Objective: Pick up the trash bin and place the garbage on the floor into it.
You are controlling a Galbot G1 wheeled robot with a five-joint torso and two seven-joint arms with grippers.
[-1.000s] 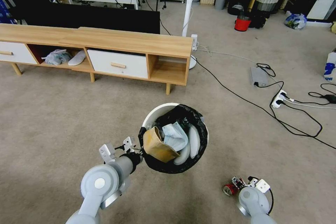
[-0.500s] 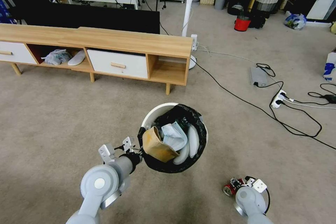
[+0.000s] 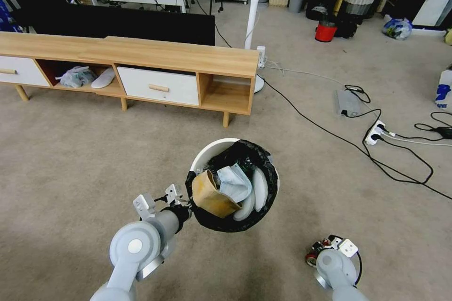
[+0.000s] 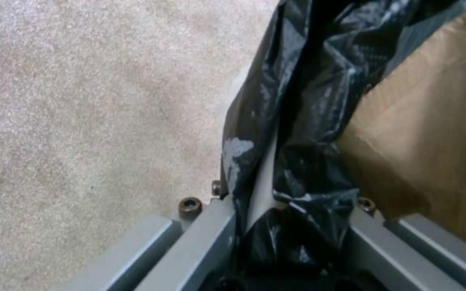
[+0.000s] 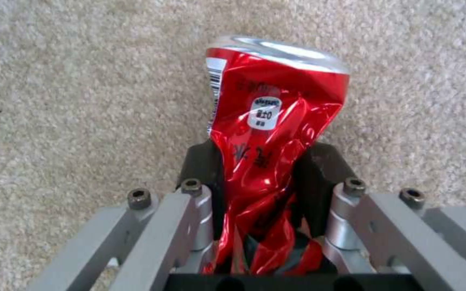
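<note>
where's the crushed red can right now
The crushed red can sits pinched in the right gripper low over the carpet, right of the trash bin held by the left gripper.

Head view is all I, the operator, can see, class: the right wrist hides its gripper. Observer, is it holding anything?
Observer: Yes. The right gripper is shut on a crushed red can, its dark pads on either side of the can's pinched waist.
Operator: Is the can upright?
Observer: It points straight out from the gripper, silver top end farthest away, with the floor behind it.
Operator: And the left gripper, at the bin?
Observer: The left gripper is shut on the bin, pinching the white rim and black liner between its fingers, with a brown carton just inside.
</note>
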